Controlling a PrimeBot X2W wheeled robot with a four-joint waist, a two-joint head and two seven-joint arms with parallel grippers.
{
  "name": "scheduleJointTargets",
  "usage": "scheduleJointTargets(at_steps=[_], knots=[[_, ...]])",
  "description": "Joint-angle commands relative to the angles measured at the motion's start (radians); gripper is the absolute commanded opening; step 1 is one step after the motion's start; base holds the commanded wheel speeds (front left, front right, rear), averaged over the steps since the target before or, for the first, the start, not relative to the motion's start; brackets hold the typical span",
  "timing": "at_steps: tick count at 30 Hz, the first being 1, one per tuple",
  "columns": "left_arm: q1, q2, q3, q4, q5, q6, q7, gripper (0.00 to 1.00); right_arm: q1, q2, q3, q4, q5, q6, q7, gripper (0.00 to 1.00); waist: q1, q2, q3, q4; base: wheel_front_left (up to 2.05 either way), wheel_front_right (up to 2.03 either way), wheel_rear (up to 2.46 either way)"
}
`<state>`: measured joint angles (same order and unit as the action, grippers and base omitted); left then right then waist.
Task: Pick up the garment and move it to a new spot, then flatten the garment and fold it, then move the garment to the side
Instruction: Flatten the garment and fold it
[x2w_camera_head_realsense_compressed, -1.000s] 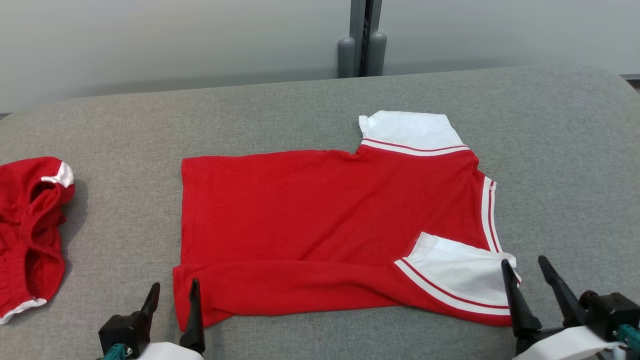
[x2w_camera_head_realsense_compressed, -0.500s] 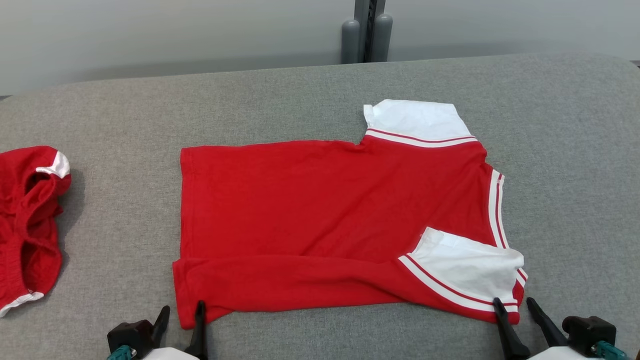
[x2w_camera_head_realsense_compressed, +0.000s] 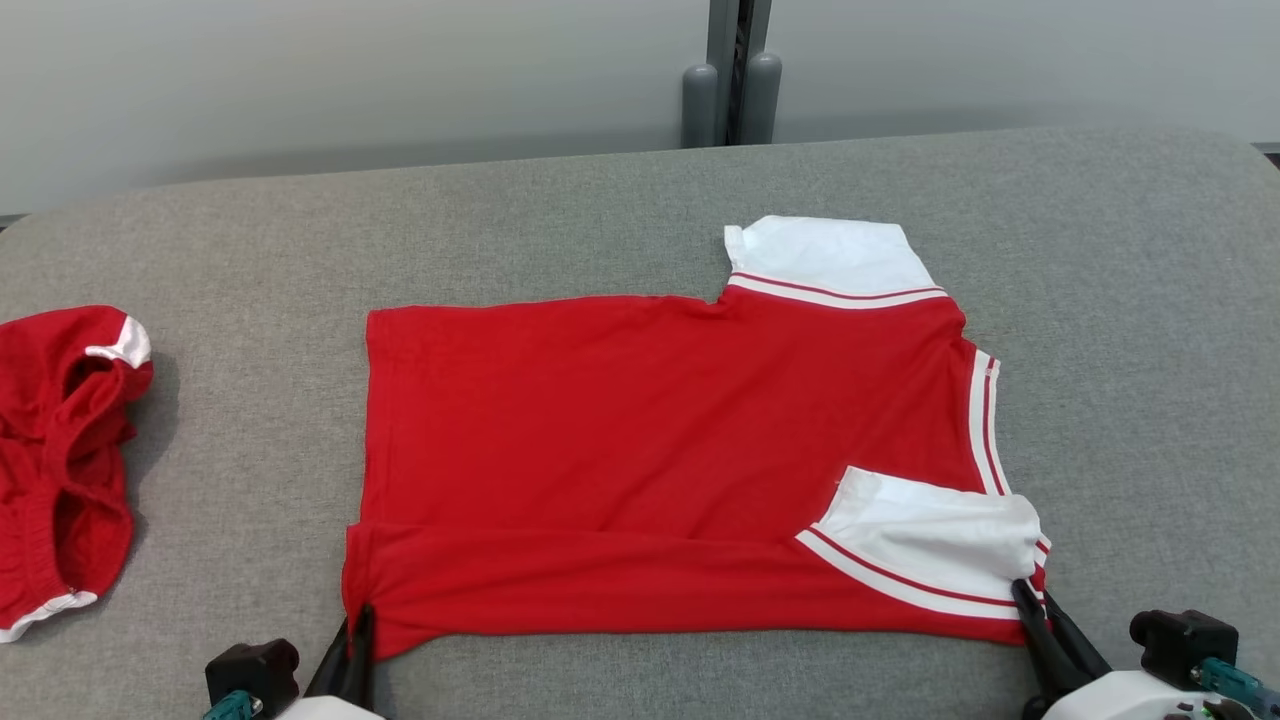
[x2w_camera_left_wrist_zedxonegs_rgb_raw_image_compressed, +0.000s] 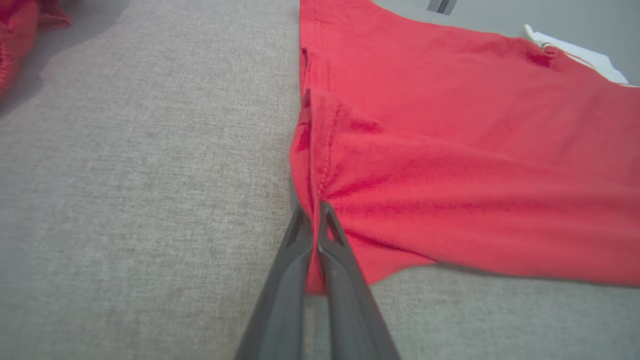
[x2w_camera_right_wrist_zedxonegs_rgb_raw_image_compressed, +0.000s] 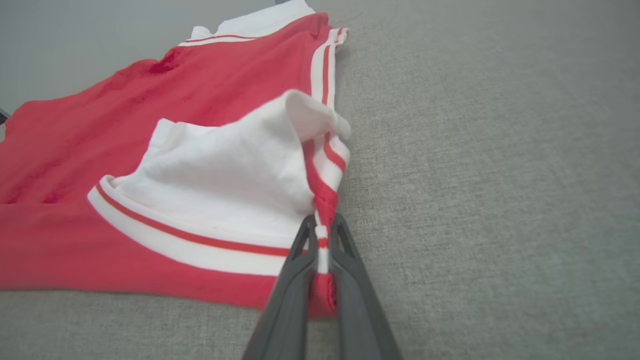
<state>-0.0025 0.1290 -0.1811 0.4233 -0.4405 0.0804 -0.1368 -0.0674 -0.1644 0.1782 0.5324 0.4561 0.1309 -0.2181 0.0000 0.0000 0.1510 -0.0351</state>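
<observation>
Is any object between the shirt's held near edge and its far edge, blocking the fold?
Nothing visible does. The left gripper and right gripper pinch the near corners of the shirt; the other red garment lies apart, leftward.

Head view looks down on the whole shirt (x2w_camera_head_realsense_compressed: 650, 450); wrist views sit low, close at its near corners.

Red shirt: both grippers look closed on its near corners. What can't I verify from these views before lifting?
- Layers pinched: in the wrist views the red shirt bunches between the fingers of the left gripper and right gripper, hiding how many layers each holds.
- Underside of the folded near strip: covered by its own fabric, head view.
- Second red garment: cut off by the head view's left edge.
</observation>
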Motion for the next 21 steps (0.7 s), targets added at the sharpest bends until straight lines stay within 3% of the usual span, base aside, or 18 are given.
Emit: scheduleJointTargets(at_steps=[1, 8, 16, 17, 18, 19, 20, 21], knots=[[0.027, 0.018, 0.003, -0.02, -0.005, 0.003, 0.01, 0.0, 0.009, -0.021, 0.001, -0.015, 0.017, 0.0, -0.004, 0.0, 0.0, 0.0, -0.013, 0.001, 0.0, 0.0, 0.0], [0.134, 0.036, -0.001, -0.12, -0.017, 0.03, 0.063, 0.0, 0.08, -0.068, -0.002, -0.074, 0.045, 0.0, 0.046, 0.0, 0.0, 0.0, -0.052, 0.007, 0.0, 0.0, 0.0], [0.219, 0.024, -0.02, -0.189, -0.031, 0.046, 0.107, 0.0, 0.166, -0.072, -0.037, -0.117, 0.053, 0.0, 0.083, 0.0, 0.0, 0.0, -0.078, 0.012, 0.0, 0.0, 0.0], [0.219, 0.023, -0.022, -0.192, -0.032, 0.048, 0.111, 0.12, 0.173, -0.07, -0.04, -0.122, 0.051, 0.0, 0.086, 0.0, 0.0, 0.0, -0.08, 0.011, 0.0, 0.0, 0.0], [0.217, 0.023, -0.024, -0.195, -0.029, 0.049, 0.113, 0.78, 0.175, -0.069, -0.046, -0.125, 0.045, 0.0, 0.085, 0.21, 0.0, 0.0, -0.082, 0.01, 0.0, 0.0, 0.0], [0.213, 0.024, -0.026, -0.2, -0.025, 0.052, 0.11, 1.0, 0.175, -0.067, -0.05, -0.135, 0.04, 0.0, 0.081, 0.45, 0.0, 0.0, -0.084, 0.01, 0.0, 0.0, 0.0], [0.209, 0.023, -0.026, -0.203, -0.021, 0.056, 0.104, 1.0, 0.173, -0.065, -0.053, -0.146, 0.034, 0.0, 0.078, 0.45, 0.0, 0.0, -0.086, 0.007, 0.0, 0.0, 0.0], [0.204, 0.023, -0.024, -0.208, -0.015, 0.059, 0.093, 1.0, 0.168, -0.064, -0.055, -0.157, 0.026, 0.0, 0.073, 1.0, 0.0, 0.0, -0.089, 0.005, 0.0, 0.0, 0.0]])
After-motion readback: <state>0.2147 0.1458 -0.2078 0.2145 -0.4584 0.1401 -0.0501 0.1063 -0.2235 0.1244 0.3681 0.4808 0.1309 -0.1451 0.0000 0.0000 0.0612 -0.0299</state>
